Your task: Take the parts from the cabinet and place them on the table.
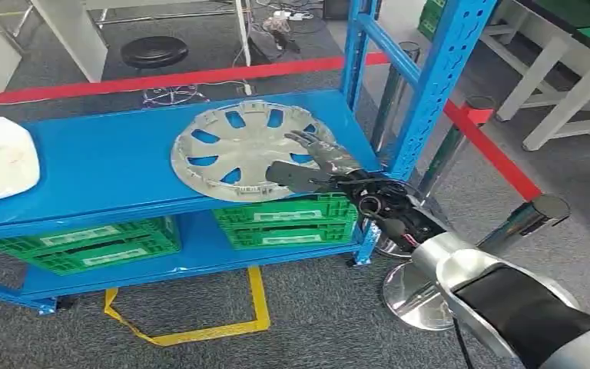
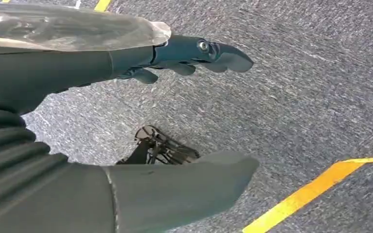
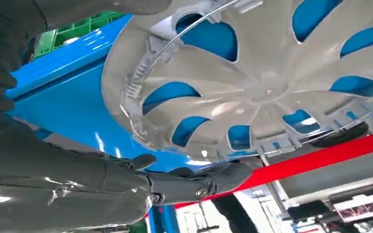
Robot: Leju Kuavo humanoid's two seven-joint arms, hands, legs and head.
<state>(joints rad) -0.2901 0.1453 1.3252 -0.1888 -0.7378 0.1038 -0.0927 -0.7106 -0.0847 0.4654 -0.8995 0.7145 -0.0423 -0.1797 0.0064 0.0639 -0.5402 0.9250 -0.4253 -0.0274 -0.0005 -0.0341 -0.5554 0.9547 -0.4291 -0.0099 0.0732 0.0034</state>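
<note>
The silver hubcap (image 1: 248, 151) lies flat on the upper blue shelf (image 1: 107, 165) of the blue rack, near its right post, and the right hand (image 1: 315, 165) reaches over the hubcap's near-right rim with its fingers (image 1: 307, 140) spread across the top and its thumb (image 1: 288, 175) at the edge; whether it actually clamps the rim I cannot tell. A white part (image 1: 0, 161) rests at the shelf's left end, well apart from the hubcap, and 2 stacks of green crates (image 1: 284, 219) sit on the lower shelf. The left hand (image 2: 141, 111) hangs over grey carpet with fingers and thumb apart, holding nothing.
</note>
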